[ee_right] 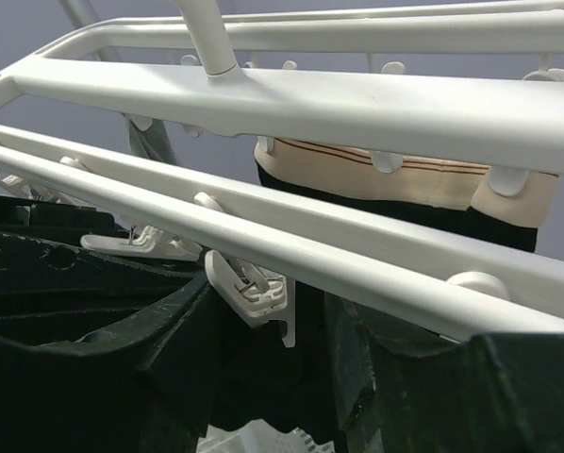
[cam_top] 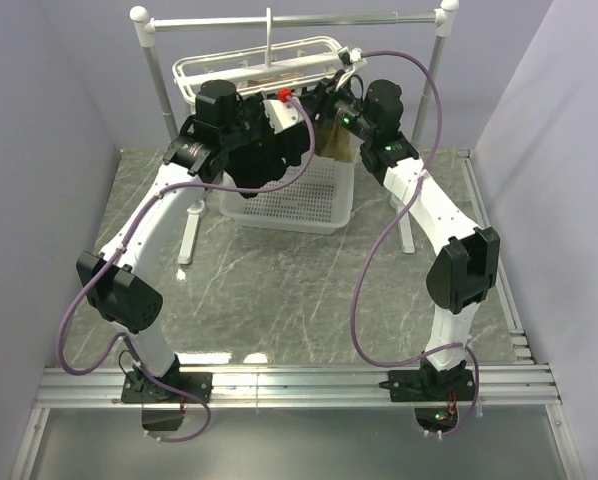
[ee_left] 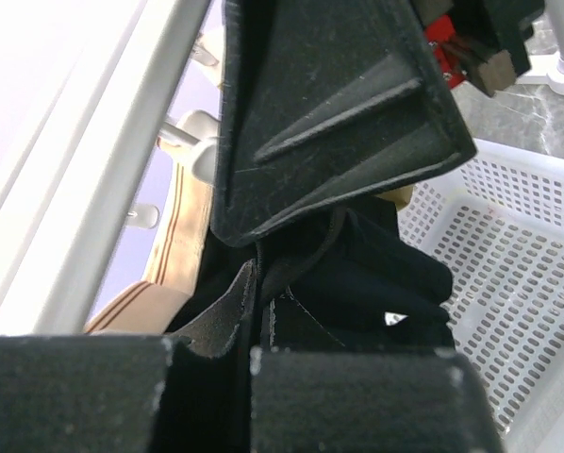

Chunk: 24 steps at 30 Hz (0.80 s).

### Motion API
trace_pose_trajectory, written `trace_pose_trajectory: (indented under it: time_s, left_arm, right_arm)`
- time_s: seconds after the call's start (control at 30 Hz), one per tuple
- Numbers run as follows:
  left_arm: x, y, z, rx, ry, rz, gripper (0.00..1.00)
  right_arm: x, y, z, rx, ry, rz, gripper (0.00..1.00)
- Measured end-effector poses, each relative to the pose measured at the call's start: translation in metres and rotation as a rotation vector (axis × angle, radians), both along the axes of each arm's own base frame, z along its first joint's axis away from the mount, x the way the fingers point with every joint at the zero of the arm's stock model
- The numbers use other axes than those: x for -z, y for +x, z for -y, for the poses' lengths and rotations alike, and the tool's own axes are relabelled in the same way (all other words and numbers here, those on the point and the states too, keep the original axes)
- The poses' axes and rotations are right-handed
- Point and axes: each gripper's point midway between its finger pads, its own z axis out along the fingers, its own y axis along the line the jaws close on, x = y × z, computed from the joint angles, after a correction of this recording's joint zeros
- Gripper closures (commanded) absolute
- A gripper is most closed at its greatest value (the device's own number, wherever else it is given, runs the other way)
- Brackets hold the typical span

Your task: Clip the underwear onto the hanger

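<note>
The black underwear (cam_top: 262, 165) hangs bunched over the basket, just under the white hanger (cam_top: 184, 72). My left gripper (cam_top: 279, 138) is shut on its fabric; the left wrist view shows the jaws (ee_left: 254, 283) pinched on a black fold (ee_left: 376, 274). My right gripper (cam_top: 324, 105) is raised to the hanger's near bar (ee_right: 357, 255). It is open, with a white clip peg (ee_right: 254, 283) between its jaws and the black fabric (ee_right: 263, 377) just behind and below the peg. The hanger's bar also shows in the left wrist view (ee_left: 103, 160).
A tan-beige garment (ee_right: 405, 179) is clipped on the hanger's far side (cam_top: 336, 145). The white perforated basket (cam_top: 309, 215) stands below. The grey rail stand (cam_top: 299, 18) carries the hanger. Both arms crowd close together at the hanger.
</note>
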Motion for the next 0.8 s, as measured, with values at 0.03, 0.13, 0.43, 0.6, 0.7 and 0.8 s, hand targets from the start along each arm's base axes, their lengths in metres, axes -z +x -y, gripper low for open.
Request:
trace_pose_trajectory:
  time_s: [0.03, 0.13, 0.43, 0.6, 0.7, 0.8]
  left_arm:
    - [0.001, 0.000, 0.000, 0.002, 0.001, -0.002, 1.00]
    - [0.002, -0.001, 0.001, 0.009, 0.004, -0.001, 1.00]
    - [0.012, -0.002, 0.002, 0.020, 0.025, -0.001, 1.00]
    - [0.016, -0.002, 0.001, 0.020, 0.029, -0.003, 0.99]
    - [0.020, -0.002, 0.000, 0.020, 0.031, -0.007, 0.95]
    - [0.021, -0.004, -0.001, 0.026, 0.031, -0.011, 0.91]
  right_arm:
    - [0.000, 0.000, 0.000, 0.001, 0.000, -0.002, 0.46]
    - [0.001, 0.000, 0.000, 0.001, 0.001, -0.009, 0.40]
    - [0.006, -0.001, 0.000, -0.005, 0.009, -0.031, 0.19]
    - [0.005, -0.010, 0.002, -0.009, 0.018, -0.052, 0.15]
    - [-0.005, -0.022, 0.006, -0.013, 0.037, -0.054, 0.13]
    - [-0.019, -0.035, 0.011, -0.022, 0.060, -0.048, 0.11]
